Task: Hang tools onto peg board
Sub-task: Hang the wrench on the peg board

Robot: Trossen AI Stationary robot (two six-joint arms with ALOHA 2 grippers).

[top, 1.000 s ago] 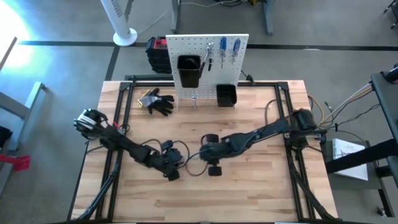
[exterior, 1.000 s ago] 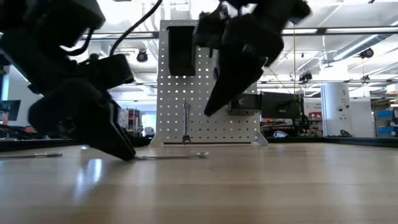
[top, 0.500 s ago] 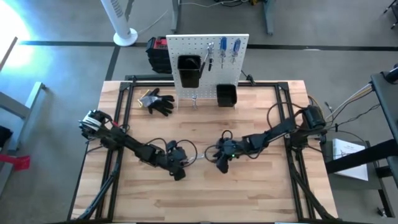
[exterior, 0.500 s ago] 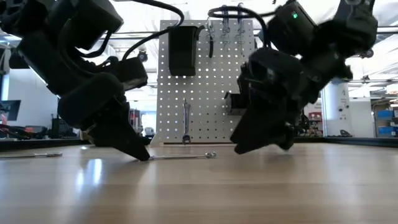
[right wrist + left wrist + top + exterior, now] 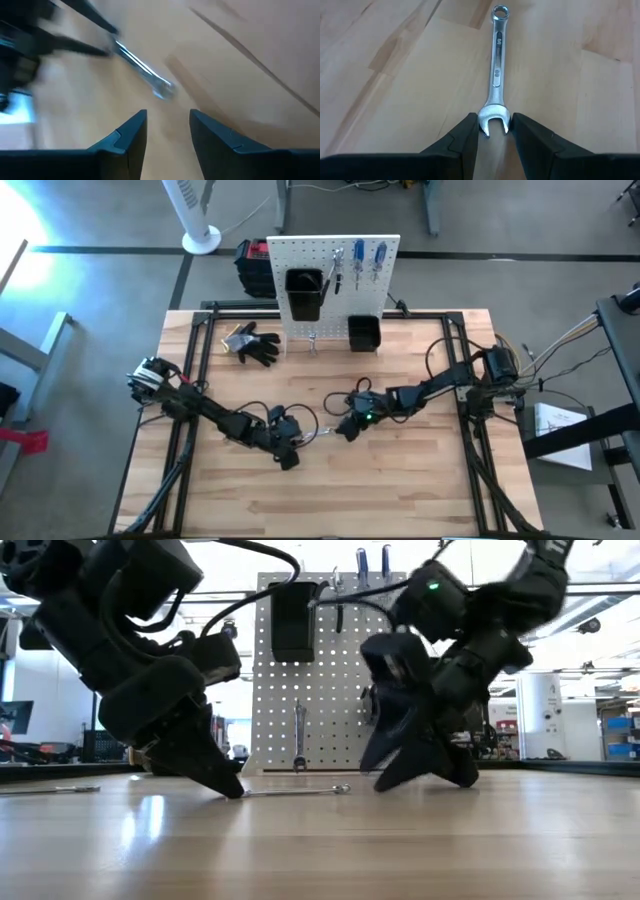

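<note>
A slim silver wrench point(image 5: 316, 436) lies flat on the wooden table between my two grippers. My left gripper point(image 5: 292, 456) is shut on its open-jaw end point(image 5: 494, 123). My right gripper point(image 5: 346, 430) is open, low over the table just beyond the wrench's ring end point(image 5: 163, 90), and touches nothing. The white peg board point(image 5: 335, 275) stands at the far edge. Pliers point(image 5: 339, 268) and blue-handled screwdrivers point(image 5: 378, 258) hang on it, with a black bin point(image 5: 303, 293) beside them. A second wrench point(image 5: 298, 738) hangs low on the board. My left gripper pinches the wrench's open-jaw end point(image 5: 485, 125) between its two fingers, one on each outer side of the jaw. The fingers slant down from the table's left and lie along the wrench. The wrench lies flat on the table, its ring end point(image 5: 501, 11) pointing away toward my right gripper.
Black work gloves point(image 5: 252, 342) lie at the far left beside the board. A second black bin point(image 5: 363, 332) sits low on the board. Another slim silver tool point(image 5: 50, 790) lies on the table at the low view's left. Bare wood spreads along the near edge.
My right gripper has come down from well above the table to just over it by the wrench's ring end, drawing back toward the table's right. My left gripper has edged toward the right, sliding the wrench a little that way along the table.
</note>
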